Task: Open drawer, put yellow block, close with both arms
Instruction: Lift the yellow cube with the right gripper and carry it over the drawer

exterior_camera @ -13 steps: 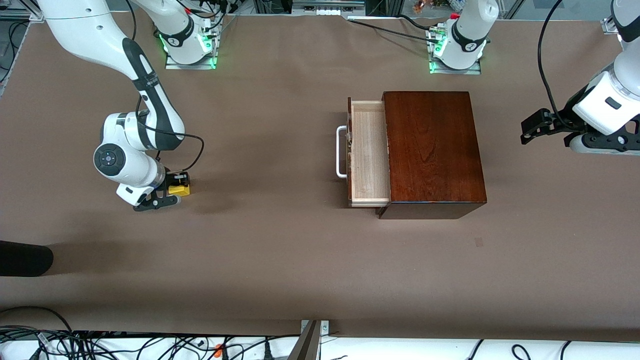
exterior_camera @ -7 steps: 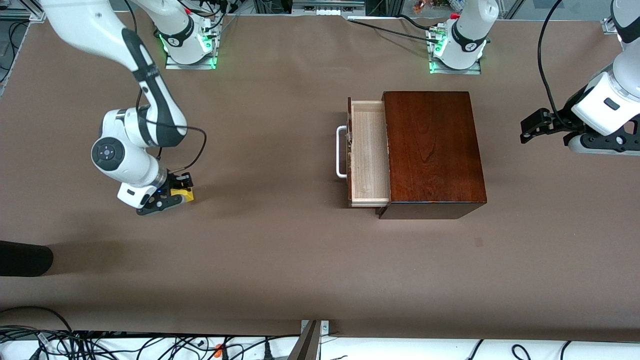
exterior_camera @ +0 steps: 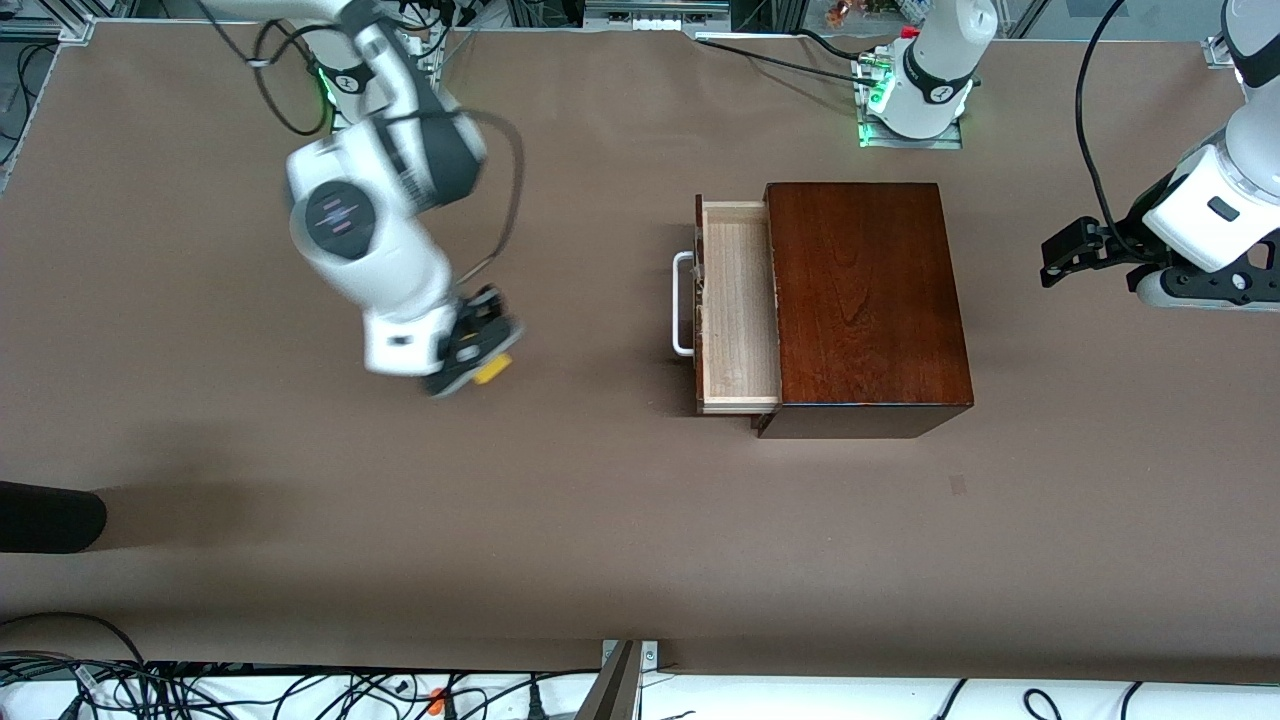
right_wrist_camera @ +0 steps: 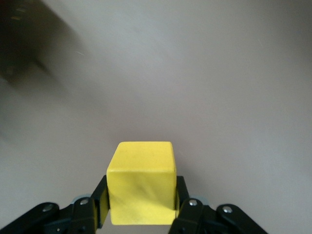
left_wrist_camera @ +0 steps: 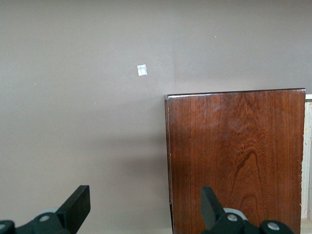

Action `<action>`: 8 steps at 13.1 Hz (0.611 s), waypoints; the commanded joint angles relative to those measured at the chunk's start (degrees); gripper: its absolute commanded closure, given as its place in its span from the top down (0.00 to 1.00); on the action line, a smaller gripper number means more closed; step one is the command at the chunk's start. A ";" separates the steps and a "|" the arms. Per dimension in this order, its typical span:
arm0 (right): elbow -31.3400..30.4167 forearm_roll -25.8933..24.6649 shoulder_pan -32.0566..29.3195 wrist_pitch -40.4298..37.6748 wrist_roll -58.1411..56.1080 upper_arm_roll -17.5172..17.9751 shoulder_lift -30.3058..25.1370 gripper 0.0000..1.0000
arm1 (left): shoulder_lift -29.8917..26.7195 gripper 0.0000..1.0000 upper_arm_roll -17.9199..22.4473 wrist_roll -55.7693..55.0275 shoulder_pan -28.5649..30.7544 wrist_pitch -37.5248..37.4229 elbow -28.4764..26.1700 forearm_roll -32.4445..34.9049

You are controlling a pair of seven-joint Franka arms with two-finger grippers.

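Front view, going left to right: we see the right claw [exterior_camera: 478, 352] up over the bench [exterior_camera: 560, 520] left of centre, clamped on the yellow block [exterior_camera: 492, 370]. Centre-right, the drawer [exterior_camera: 738, 300] stands pulled out of its box [exterior_camera: 866, 300]. At the right edge the left claw [exterior_camera: 1062, 258] waits, spread wide and empty.

High front camera faces both arms; wrist cameras look down close.

drawer [exterior_camera: 738, 310]: sticking out of the box [exterior_camera: 865, 300] toward the right arm's end of the table
yellow block [exterior_camera: 491, 371]: sitting in the right gripper [exterior_camera: 478, 362], over the table [exterior_camera: 560, 500] beside the drawer
left gripper [exterior_camera: 1062, 257]: waiting over the table, beside the box
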 commanded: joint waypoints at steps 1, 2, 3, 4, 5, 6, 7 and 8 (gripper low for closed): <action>12.77 -6.30 8.39 -6.25 -1.80 -0.35 6.58 0.04 | 0.53 1.00 -0.18 1.12 0.08 -0.96 1.39 1.24; 18.38 -6.58 11.65 -9.24 -1.80 -0.44 9.65 0.04 | 0.53 1.00 -0.18 1.12 0.08 -0.96 1.39 1.24; 23.22 -7.10 14.21 -12.05 -1.80 -0.53 11.94 0.04 | 0.53 1.00 -0.18 1.12 0.08 -0.96 1.39 1.24; 26.66 -7.98 16.06 -14.17 -1.80 -0.53 13.44 0.04 | 0.53 1.00 -0.18 1.12 0.08 -0.96 1.39 1.24; 28.09 -7.99 17.65 -14.28 -1.97 -0.44 14.07 0.04 | 0.53 1.00 -0.27 1.04 0.00 -0.96 1.39 1.24; 28.19 -7.64 18.62 -13.41 -2.32 -0.18 14.16 0.05 | 0.53 1.00 -0.27 0.95 -0.09 -0.96 1.39 1.24; 28.19 -7.55 20.28 -12.01 -2.24 -0.18 14.16 0.07 | 0.44 1.00 -0.27 1.03 -0.18 -0.96 1.39 1.24; 28.28 -7.72 21.69 -10.43 -2.24 -0.26 14.16 0.10 | 0.44 1.00 -0.18 1.04 -0.18 -0.96 1.48 1.24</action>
